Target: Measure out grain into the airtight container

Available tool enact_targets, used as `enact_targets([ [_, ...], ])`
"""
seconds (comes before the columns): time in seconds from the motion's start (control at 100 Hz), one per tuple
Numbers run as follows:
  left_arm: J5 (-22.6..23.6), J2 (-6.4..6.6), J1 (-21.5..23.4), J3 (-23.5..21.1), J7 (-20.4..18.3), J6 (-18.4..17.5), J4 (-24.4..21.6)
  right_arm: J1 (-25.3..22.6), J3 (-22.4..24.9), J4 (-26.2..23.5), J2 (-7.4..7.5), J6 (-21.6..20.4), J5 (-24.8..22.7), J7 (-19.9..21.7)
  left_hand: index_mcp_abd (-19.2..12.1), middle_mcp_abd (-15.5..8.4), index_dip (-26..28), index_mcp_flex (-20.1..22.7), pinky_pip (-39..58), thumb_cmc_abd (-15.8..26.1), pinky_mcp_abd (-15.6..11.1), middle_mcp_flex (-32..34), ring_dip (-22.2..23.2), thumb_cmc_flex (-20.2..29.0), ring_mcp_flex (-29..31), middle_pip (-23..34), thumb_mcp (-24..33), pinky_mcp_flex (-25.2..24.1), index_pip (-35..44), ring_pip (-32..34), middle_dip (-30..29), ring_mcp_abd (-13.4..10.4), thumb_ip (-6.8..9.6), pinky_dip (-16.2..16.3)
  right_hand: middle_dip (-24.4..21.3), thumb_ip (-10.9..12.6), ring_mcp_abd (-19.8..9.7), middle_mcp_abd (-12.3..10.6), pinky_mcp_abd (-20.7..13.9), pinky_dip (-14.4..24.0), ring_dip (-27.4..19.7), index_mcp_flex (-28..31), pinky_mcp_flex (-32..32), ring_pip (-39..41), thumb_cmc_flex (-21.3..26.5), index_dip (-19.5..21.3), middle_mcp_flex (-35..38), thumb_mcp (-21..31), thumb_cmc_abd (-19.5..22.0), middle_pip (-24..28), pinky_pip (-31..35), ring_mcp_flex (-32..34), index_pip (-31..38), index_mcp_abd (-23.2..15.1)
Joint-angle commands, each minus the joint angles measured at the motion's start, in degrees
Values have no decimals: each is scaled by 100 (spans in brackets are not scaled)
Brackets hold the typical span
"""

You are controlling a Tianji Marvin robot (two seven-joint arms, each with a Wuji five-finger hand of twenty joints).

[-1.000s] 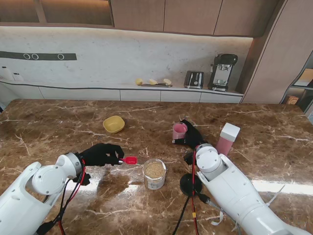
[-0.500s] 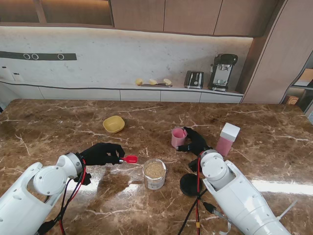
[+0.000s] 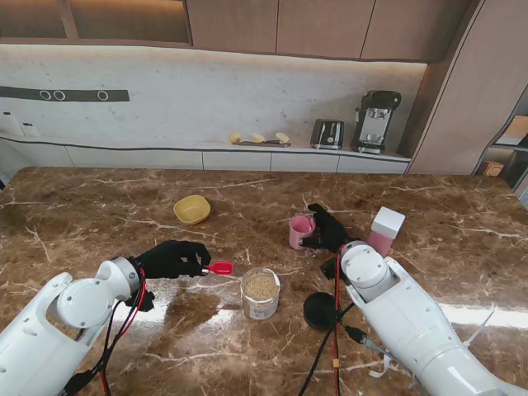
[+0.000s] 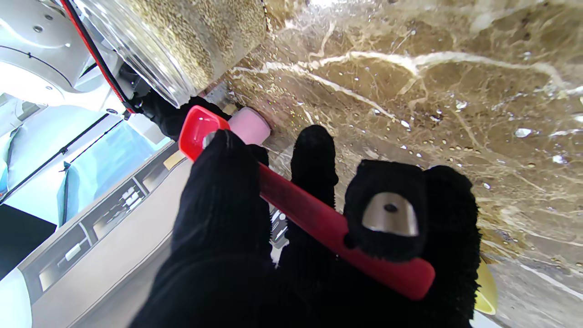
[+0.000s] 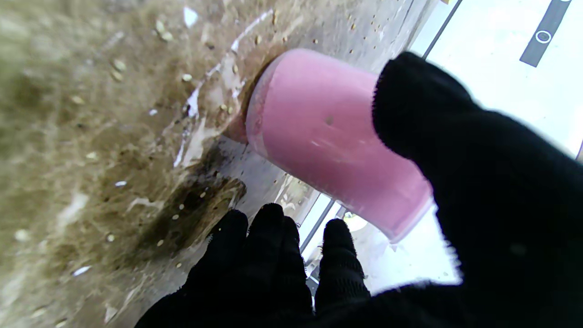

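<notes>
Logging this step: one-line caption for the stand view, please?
Left hand holds red scoop beside grain jar; right hand at pink cup.

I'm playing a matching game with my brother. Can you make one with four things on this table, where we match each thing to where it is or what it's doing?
Things:
1. red scoop
2. pink cup
3. clear jar of grain
4. yellow bowl

Places or states:
A. standing open between the two arms, nearest to me
B. alone on the table, farthest from me, nothing touching it
C. held by its handle in the left robot hand
D. standing upright with the right robot hand around it

Right pairs: 1-C, 2-D, 3-A, 4-B
</notes>
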Motion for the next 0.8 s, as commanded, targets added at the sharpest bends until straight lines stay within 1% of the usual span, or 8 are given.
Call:
enact_targets([
  [0.0, 21, 2, 41, -6, -40, 49, -20, -137, -99, 497, -38, 90, 76, 213, -510, -128, 159, 134, 9, 333, 128, 87, 78, 445, 117, 138, 294, -79, 312, -7, 45, 183, 239, 141, -68, -86, 1482, 148, 2334, -94, 53, -87, -31, -170, 116, 43, -76, 8, -98, -42, 73, -270, 33, -462],
  [0.11, 30, 8, 45, -19, -69, 67, -34, -68, -173, 714, -67, -52, 138, 304, -510, -129, 158, 134, -6, 331, 131, 85, 78, 442, 106, 137, 291, -102, 311, -15, 45, 185, 237, 138, -85, -61, 1458, 94, 2315, -69, 49, 94, -78, -195, 228, 261, -65, -27, -79, -62, 27, -333, 367, -913],
  [0.16, 32, 11, 44, -21, -81, 71, -37, -46, -196, 790, -74, -95, 166, 358, -503, -132, 156, 126, -9, 335, 133, 84, 78, 443, 102, 137, 293, -104, 308, -18, 45, 185, 237, 137, -90, -56, 1442, 92, 2305, -59, 43, 188, -110, -211, 259, 381, -73, -39, -76, -66, -5, -383, 552, -1057],
  [0.25, 39, 14, 46, -23, -91, 68, -40, -15, -208, 891, -86, -104, 216, 437, -504, -131, 157, 127, -14, 335, 131, 79, 79, 442, 92, 135, 292, -111, 310, -26, 44, 185, 236, 137, -100, -47, 1438, 77, 2295, -51, 38, 507, -152, -228, 297, 474, -80, -33, -56, -85, -26, -450, 753, -1242],
  [0.53, 43, 9, 58, -24, -67, 64, -34, 12, -206, 996, -77, -55, 307, 646, -505, -136, 154, 120, -35, 341, 133, 76, 83, 439, 72, 135, 290, -132, 312, -44, 43, 183, 236, 131, -162, -34, 1358, 78, 2239, 1, 23, 1522, -298, -279, 329, 628, -101, -76, 21, -229, -66, -768, 1262, -1412],
  [0.68, 30, 4, 43, -6, -45, 49, -12, 4, -204, 981, -57, -37, 366, 777, -503, -136, 153, 112, -46, 343, 125, 66, 86, 441, 57, 138, 291, -151, 314, -54, 45, 181, 236, 129, -182, -22, 1289, 13, 2192, 55, 2, 2389, -378, -280, 354, 736, -73, -110, 67, -278, -102, -929, 1931, -1617],
  [0.71, 28, 3, 41, -5, -44, 48, -11, 5, -204, 987, -59, -44, 373, 778, -501, -132, 152, 110, -48, 341, 125, 65, 87, 441, 56, 139, 290, -155, 314, -56, 45, 180, 236, 129, -174, -16, 1279, -17, 2192, 76, -8, 2520, -378, -270, 370, 746, -28, -110, 60, -237, -111, -942, 2171, -1667],
  [0.79, 28, 3, 42, -8, -41, 48, -11, 7, -204, 993, -63, -47, 397, 795, -499, -135, 153, 109, -50, 343, 125, 67, 88, 444, 48, 141, 293, -161, 318, -61, 46, 180, 238, 129, -173, -20, 1265, -44, 2192, 86, -13, 2680, -377, -258, 346, 728, 57, -116, 44, -201, -117, -934, 2313, -1718],
])
